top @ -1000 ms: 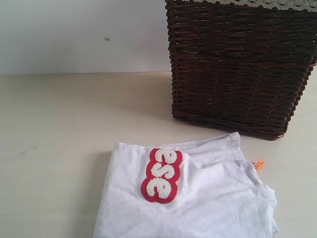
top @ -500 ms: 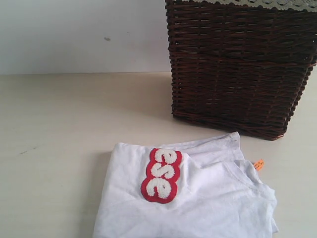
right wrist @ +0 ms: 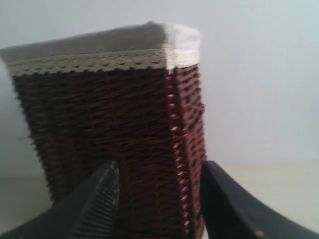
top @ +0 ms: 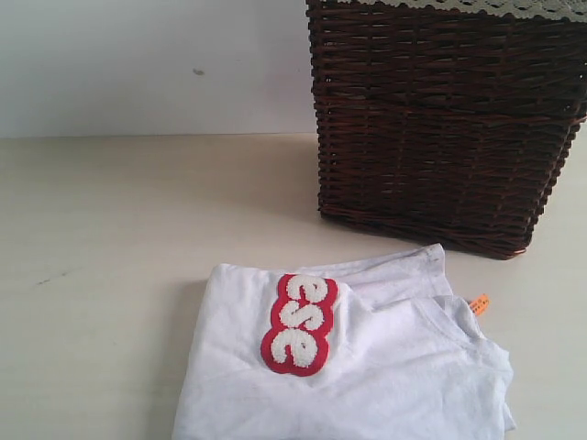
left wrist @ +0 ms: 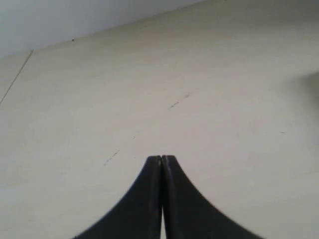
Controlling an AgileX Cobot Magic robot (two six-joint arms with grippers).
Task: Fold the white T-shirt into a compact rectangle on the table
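One white short-sleeved cotton T-shirt (top: 385, 376) lies in folded layers at the lower centre-right of the exterior frame, cut off by the bottom edge. It rests on the pale beige wood-look desk (top: 110, 229), near the dark wicker basket (top: 440, 128) but apart from it. The cloth looks light, limp and likely to slump out of its folds; the fuzzy red-edged lettering patch (top: 300, 323) should bend less readily. A doubled edge or corner seems the surest hold. The left claw (left wrist: 161, 159) is clenched and empty over bare desk; the right claw (right wrist: 159, 167) stands released, grasping nothing, facing the basket
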